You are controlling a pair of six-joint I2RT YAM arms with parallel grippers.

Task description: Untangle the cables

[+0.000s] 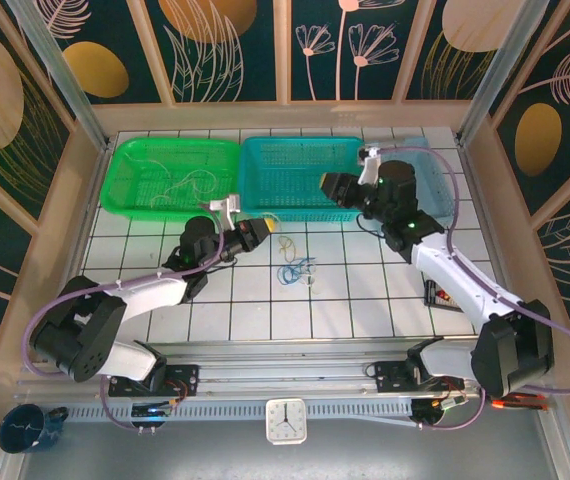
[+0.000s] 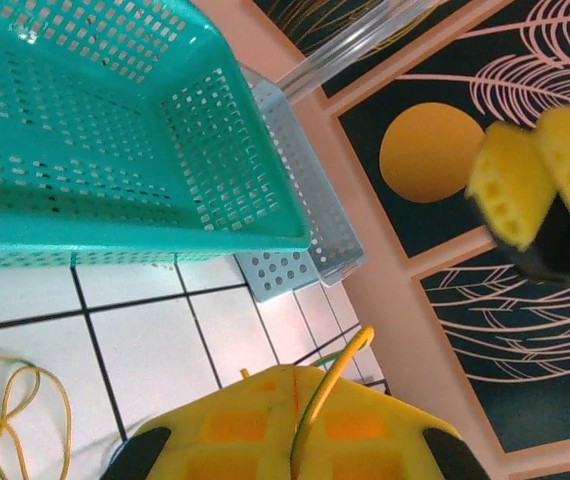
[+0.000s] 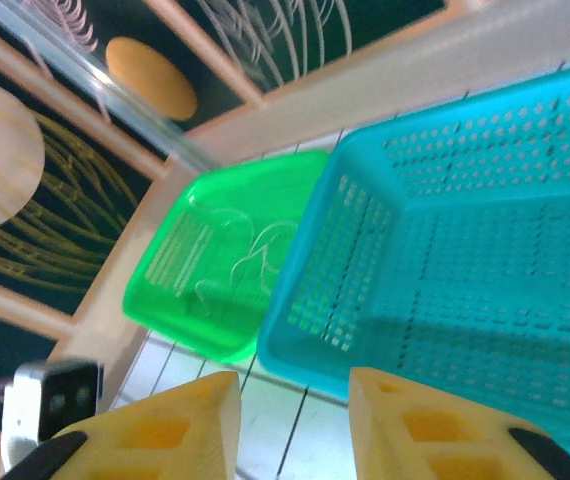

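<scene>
A thin yellow cable (image 2: pixel 353 372) is pinched between the shut yellow fingers of my left gripper (image 2: pixel 295 374) and curls up past their tips. In the top view the left gripper (image 1: pixel 262 231) hovers over the tiles just in front of the teal basket (image 1: pixel 300 165). To its right a yellowish loop (image 1: pixel 285 245) and a blue tangle (image 1: pixel 294 270) of cables lie on the white tiles. The yellowish loop (image 2: pixel 13 405) also shows in the left wrist view. My right gripper (image 1: pixel 327 186) hangs over the teal basket, and its jaws (image 3: pixel 295 420) stand open with nothing between them.
A green basket (image 1: pixel 130 165) at the back left holds thin white cables (image 1: pixel 183 186). A pale blue basket (image 1: pixel 437 165) stands right of the teal one. A small dark object (image 1: pixel 437 293) lies on the tiles at the right. Walls close in on both sides.
</scene>
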